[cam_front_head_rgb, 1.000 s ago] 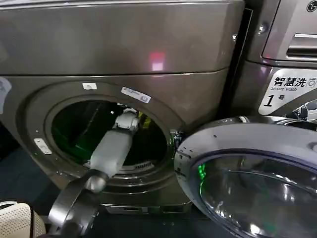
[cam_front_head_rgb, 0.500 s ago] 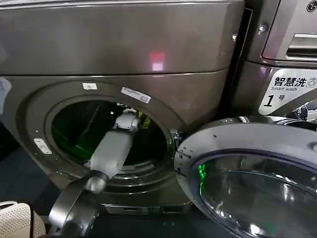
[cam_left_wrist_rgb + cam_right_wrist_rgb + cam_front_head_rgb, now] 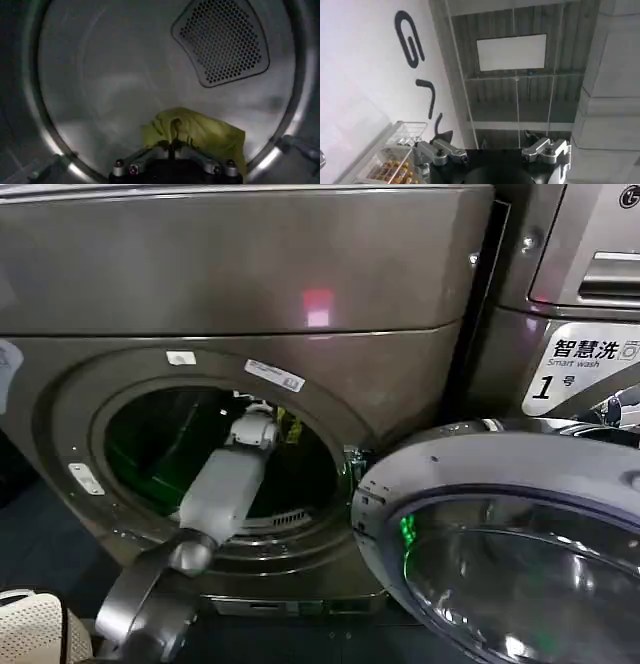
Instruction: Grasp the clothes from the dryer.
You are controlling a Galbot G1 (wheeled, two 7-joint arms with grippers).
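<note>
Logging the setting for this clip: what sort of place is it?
Probably a laundry room or laundromat: the dryer with its door open, a neighbouring machine labelled "Smart wash 1". The left gripper is inside the drum at the clothes.

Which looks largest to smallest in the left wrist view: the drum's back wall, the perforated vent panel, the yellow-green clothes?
1. Drum back wall, by far.
2. Perforated vent panel and the clothes look about alike; the clothes lie nearer the camera, partly behind the left gripper, so unranked.

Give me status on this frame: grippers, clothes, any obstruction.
Left gripper inside the dryer drum, shut on the clothes. Right gripper open, parked away, pointing at the ceiling. Open door clear of the arm.
</note>
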